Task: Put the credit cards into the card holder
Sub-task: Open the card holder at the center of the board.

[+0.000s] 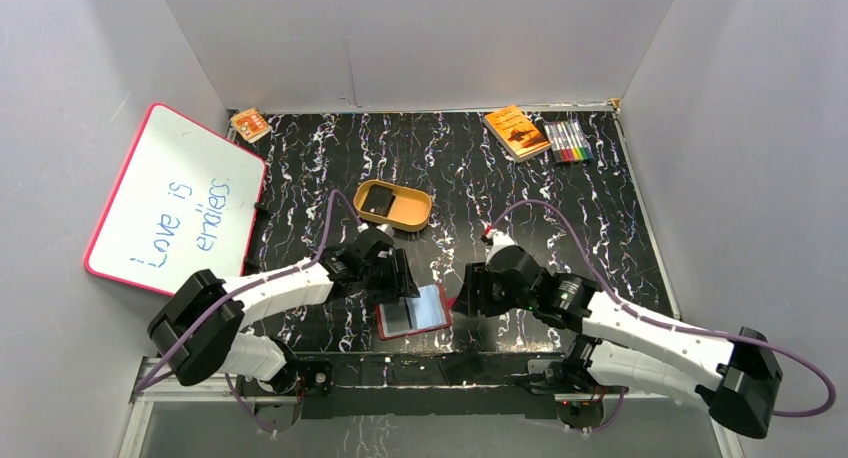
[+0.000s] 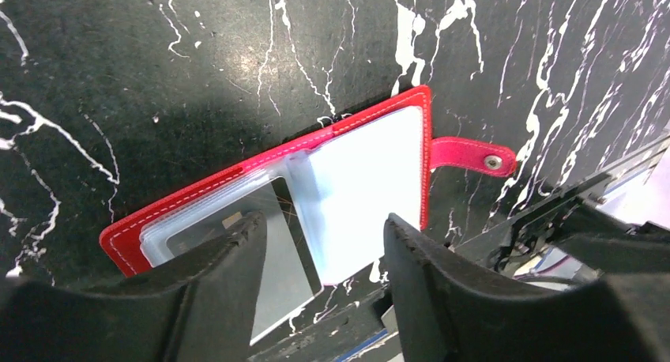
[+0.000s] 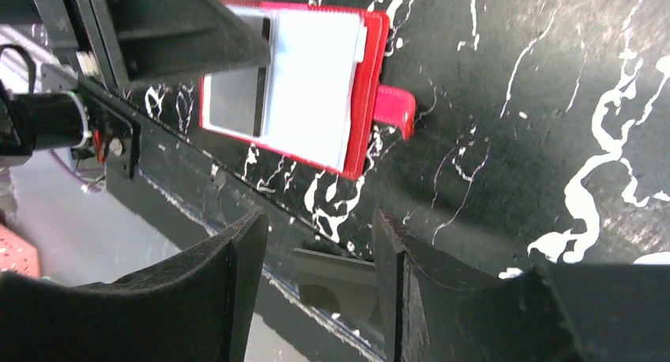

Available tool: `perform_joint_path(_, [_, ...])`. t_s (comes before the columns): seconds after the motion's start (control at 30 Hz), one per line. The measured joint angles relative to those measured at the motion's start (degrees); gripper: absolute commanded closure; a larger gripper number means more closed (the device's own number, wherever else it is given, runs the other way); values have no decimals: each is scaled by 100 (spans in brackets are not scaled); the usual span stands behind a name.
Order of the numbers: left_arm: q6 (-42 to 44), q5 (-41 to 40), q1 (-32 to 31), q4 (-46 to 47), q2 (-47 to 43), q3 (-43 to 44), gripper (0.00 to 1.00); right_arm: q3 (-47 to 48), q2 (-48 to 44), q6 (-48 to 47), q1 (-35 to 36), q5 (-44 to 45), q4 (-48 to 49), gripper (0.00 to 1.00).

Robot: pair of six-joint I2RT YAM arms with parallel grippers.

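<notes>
Overhead view first: the card holder (image 1: 413,313) lies open and flat at the near edge of the table (image 1: 560,228), between my left gripper (image 1: 405,278) and my right gripper (image 1: 462,298). One black credit card (image 1: 377,204) sits in the tan dish (image 1: 420,218), well apart from the holder. The whiteboard (image 1: 175,203) on the left wall reads "Love is", with a second word that looks like "endless". An orange booklet (image 1: 517,130) and a marker set (image 1: 567,140) lie at the far side, their print too small for me to read.

Left wrist view: my left fingers (image 2: 229,283) stand apart over the holder's spine and clamp nothing. A dark card (image 2: 284,275) shows in the left clear pocket. I cannot tell whether it is pushed fully home. The snap tab (image 2: 474,155) sticks out flat on the right side.

Right wrist view: my right fingers (image 3: 237,267) are also apart and empty, hovering over the table near its edge, beside the holder.

My worries: the holder lies right at the table's edge, so a sideways nudge from either finger could push it off. If that card is only partly seated, brushing the pocket could draw it back out. Nothing pins the holder, so pushing another card in could make the holder slide instead.
</notes>
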Motion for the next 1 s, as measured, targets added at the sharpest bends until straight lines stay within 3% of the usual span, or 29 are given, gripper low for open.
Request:
perform_joint_path(0.17, [87, 2, 2, -422, -273, 214, 28, -328, -632, 81, 2, -210, -278, 38])
perform_joint_path(0.33, [-96, 240, -39, -516, -841, 269, 23, -758, -966, 310, 0, -387, -306, 38])
perform_joint_path(0.67, [-828, 437, -1189, -160, -1283, -208, 29, -911, -1102, 769, 0, -70, 4, 39])
perform_joint_path(1.0, [-946, 1370, -1438, 785, -850, -935, 33, -1008, -1574, 942, 0, 223, 28, 40])
